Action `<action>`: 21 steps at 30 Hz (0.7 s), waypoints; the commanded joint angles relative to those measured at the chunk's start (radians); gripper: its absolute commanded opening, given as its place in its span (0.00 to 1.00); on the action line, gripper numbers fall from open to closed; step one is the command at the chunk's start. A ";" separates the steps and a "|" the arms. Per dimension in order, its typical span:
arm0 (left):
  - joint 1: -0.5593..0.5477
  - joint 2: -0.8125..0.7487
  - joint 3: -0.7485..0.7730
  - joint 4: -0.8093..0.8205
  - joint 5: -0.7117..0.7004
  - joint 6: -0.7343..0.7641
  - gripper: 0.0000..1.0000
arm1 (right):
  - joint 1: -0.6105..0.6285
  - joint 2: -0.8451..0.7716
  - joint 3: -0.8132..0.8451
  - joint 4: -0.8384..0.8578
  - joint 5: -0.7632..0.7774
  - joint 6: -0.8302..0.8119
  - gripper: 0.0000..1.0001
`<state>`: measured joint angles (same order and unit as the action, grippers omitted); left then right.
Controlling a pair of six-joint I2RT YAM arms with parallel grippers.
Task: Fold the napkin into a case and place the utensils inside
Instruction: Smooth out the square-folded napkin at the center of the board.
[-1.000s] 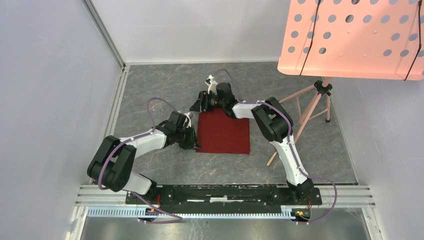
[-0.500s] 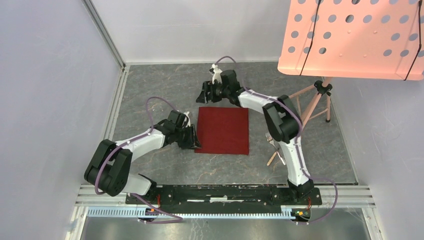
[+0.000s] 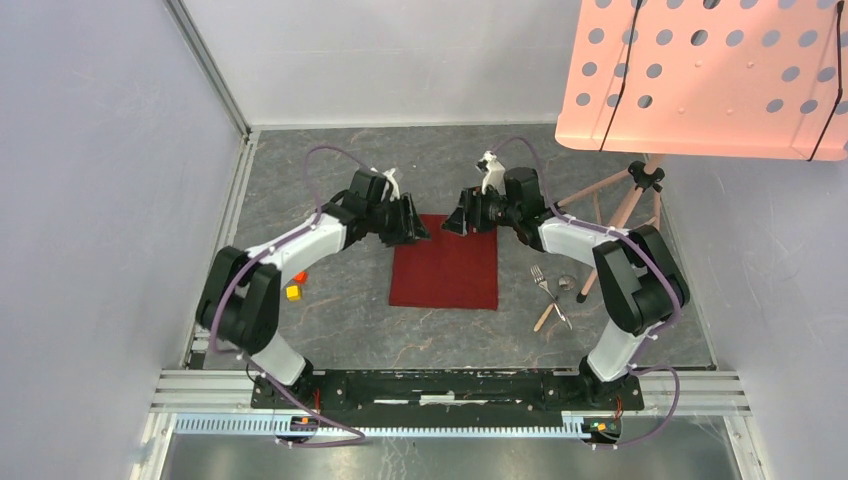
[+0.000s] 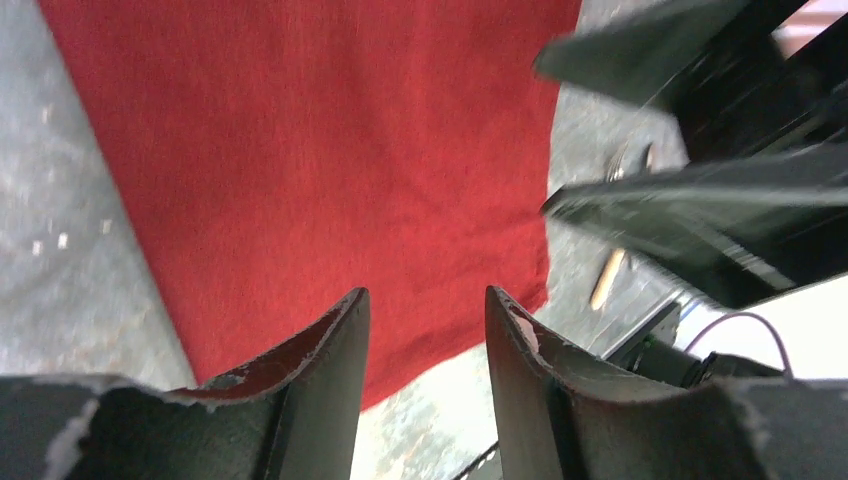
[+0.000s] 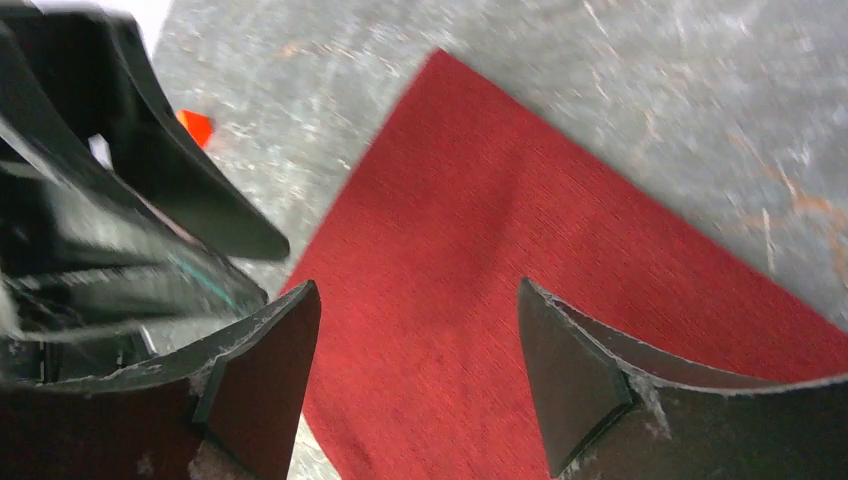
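Observation:
The dark red napkin lies flat and square on the grey table, not folded into a case. My left gripper hovers open over its far left corner, nothing between the fingers; the napkin fills that wrist view. My right gripper is open above the far edge, facing the left one, with the napkin below its empty fingers. The utensils lie right of the napkin: a silver fork and a spoon.
A pink tripod holding a perforated pink board stands at the back right, one leg tip reaching next to the utensils. Small orange and yellow blocks lie left of the napkin. Walls close in on both sides.
The left gripper left the napkin's near left edge and swung to the far left corner. The right arm pulled rightwards, uncovering the utensils. Both jaws have opened wider.

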<state>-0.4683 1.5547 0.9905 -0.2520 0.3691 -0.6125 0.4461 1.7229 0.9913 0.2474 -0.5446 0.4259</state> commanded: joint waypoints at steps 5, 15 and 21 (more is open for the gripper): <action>0.064 0.276 0.236 0.097 0.031 -0.076 0.53 | -0.028 0.080 -0.024 0.149 -0.067 0.043 0.78; 0.150 0.460 0.264 0.136 -0.033 -0.086 0.54 | -0.134 0.211 -0.031 0.164 -0.042 0.013 0.78; 0.181 0.480 0.212 0.140 -0.072 -0.063 0.54 | -0.221 0.220 -0.049 0.109 -0.019 -0.043 0.78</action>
<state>-0.3088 2.0003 1.2354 -0.1204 0.3847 -0.6842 0.2771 1.9350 0.9478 0.3878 -0.6094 0.4473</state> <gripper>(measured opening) 0.536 0.775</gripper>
